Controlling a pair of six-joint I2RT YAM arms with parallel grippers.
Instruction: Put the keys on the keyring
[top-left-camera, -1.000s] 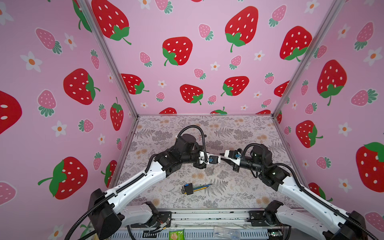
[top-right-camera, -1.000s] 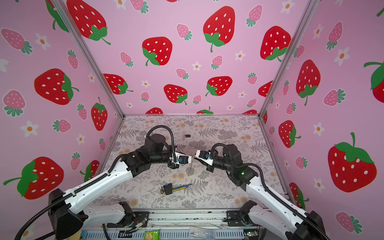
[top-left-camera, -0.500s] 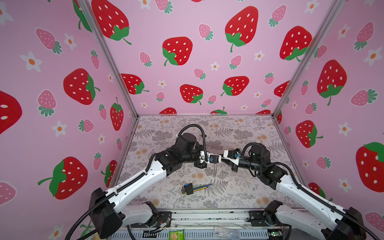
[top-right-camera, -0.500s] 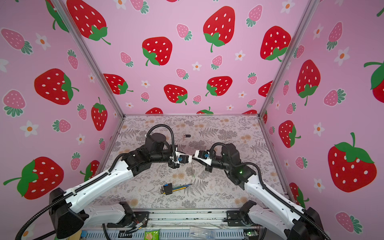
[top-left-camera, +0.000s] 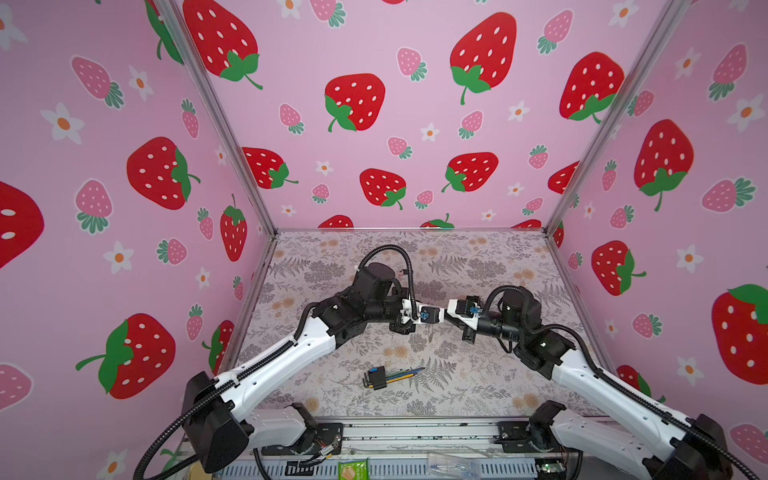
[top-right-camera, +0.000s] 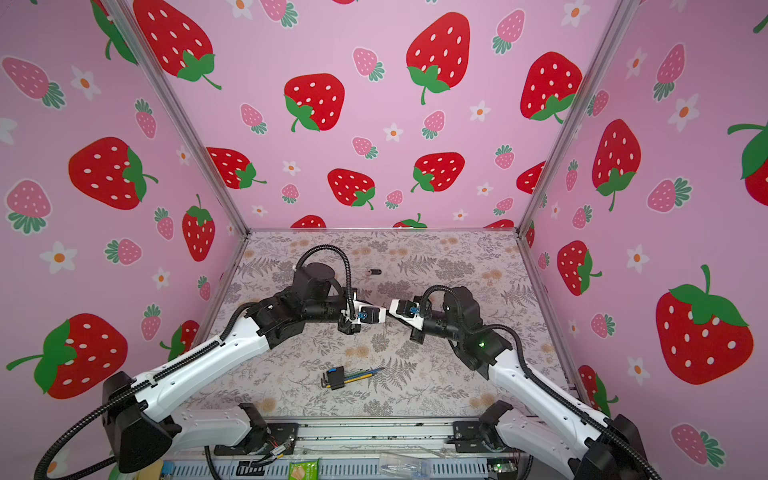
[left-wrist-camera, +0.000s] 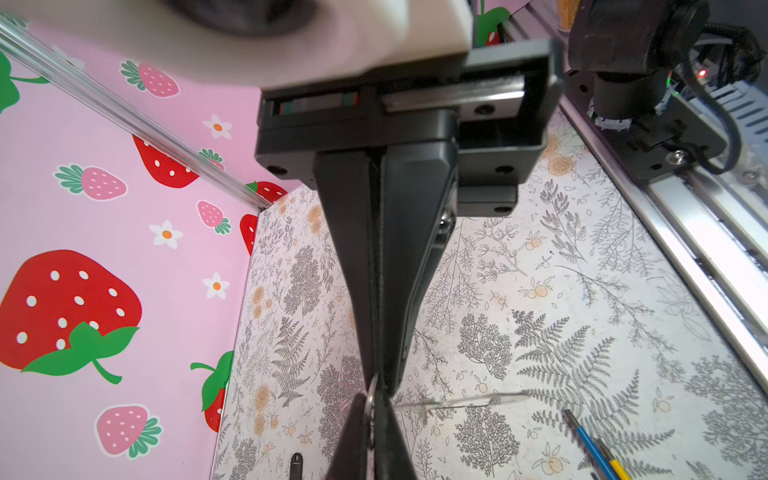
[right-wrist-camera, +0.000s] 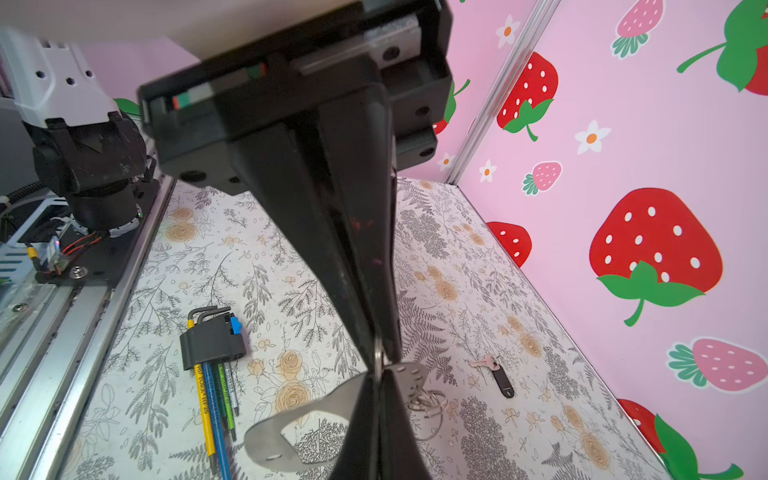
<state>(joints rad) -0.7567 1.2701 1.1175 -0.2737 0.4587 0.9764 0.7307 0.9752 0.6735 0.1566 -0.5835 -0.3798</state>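
Observation:
Above the middle of the floor my left gripper (top-left-camera: 441, 315) and right gripper (top-left-camera: 449, 310) meet tip to tip. The keyring (right-wrist-camera: 291, 432), a flat greyish strap loop with small metal rings (right-wrist-camera: 424, 405), hangs from where they meet. In the right wrist view my right gripper (right-wrist-camera: 380, 357) is shut on a small silvery ring at the strap's end. In the left wrist view my left gripper (left-wrist-camera: 377, 384) has its fingers together at that same ring. One of the keys (right-wrist-camera: 498, 376), silvery with a black tag, lies on the floor towards the back (top-right-camera: 375, 272). I see no other key.
A bundle of coloured hex wrenches (top-left-camera: 388, 376) in a black-and-blue holder lies on the floral floor near the front. Pink strawberry walls close in three sides. The metal rail (top-left-camera: 415, 432) with the arm bases runs along the front edge.
My right gripper has barely moved but has shut on the ring. The left arm has barely moved.

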